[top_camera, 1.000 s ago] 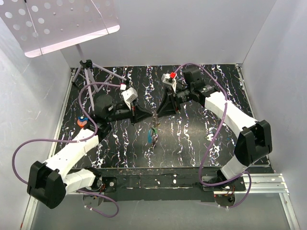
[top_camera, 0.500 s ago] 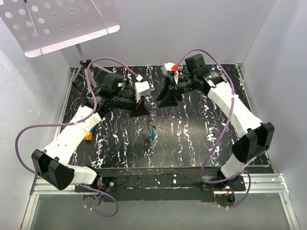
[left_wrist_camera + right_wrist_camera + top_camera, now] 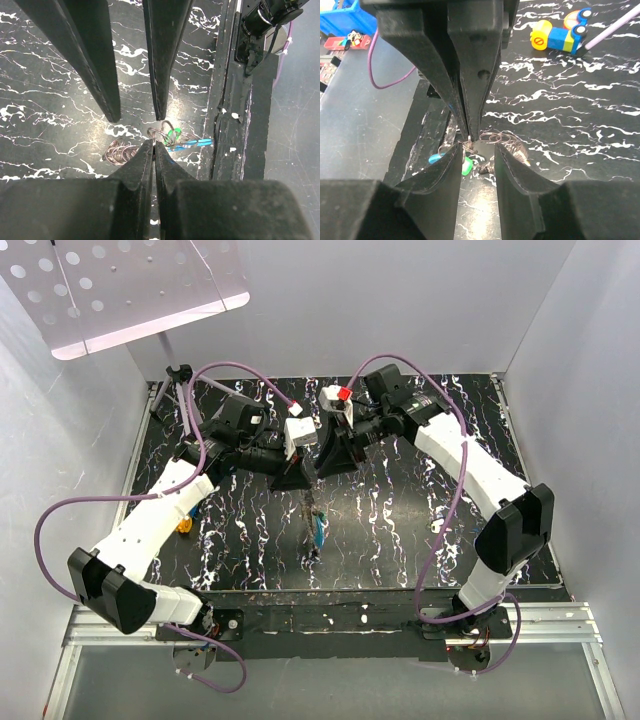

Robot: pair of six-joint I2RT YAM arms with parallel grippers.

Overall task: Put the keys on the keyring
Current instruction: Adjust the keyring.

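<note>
At keyring: left gripper clenched on its wire.
Right gripper: fingers spread, just beside keyring.
Keys: touching keyring.

The left gripper and the right gripper are meeting above the middle of the bench. The left one is reaching in from the left side and the right one from the back right, and their tips are almost touching. The keyring is sitting at the tips of the left gripper, just beside the right gripper's tips. The keys are trailing from it toward the near edge of the bench. A second cluster of rings is hanging just beside the keyring. A toy is sitting near the left edge, beside the left arm. A tripod is standing in the back left corner.
</note>
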